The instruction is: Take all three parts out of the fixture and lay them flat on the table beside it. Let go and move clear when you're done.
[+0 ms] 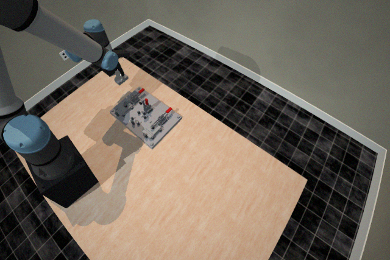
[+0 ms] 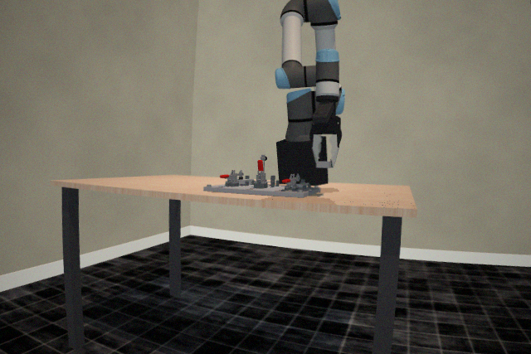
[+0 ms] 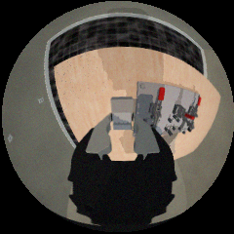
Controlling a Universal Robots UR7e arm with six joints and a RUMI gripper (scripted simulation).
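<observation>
Gripper (image 1: 121, 77) (image 2: 324, 162) (image 3: 122, 113), fingers clamped on a grey angular part (image 1: 119, 81) (image 2: 324, 165) (image 3: 122, 106), raised above the tabletop (image 1: 201, 181) (image 2: 129, 182) (image 3: 83, 83), at the fixture's (image 1: 172, 122) (image 2: 257, 190) (image 3: 146, 89) nine o'clock (wrist view). Premature release could topple it; low travel toward three o'clock, strike clamps.

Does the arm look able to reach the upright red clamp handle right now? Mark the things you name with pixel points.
Probably not: its hand (image 1: 121, 78) (image 2: 324, 164) (image 3: 122, 113) is shut on a grey block (image 3: 122, 106), though nothing visibly blocks the red handle (image 1: 146, 101) (image 2: 260, 165) from above.
</observation>
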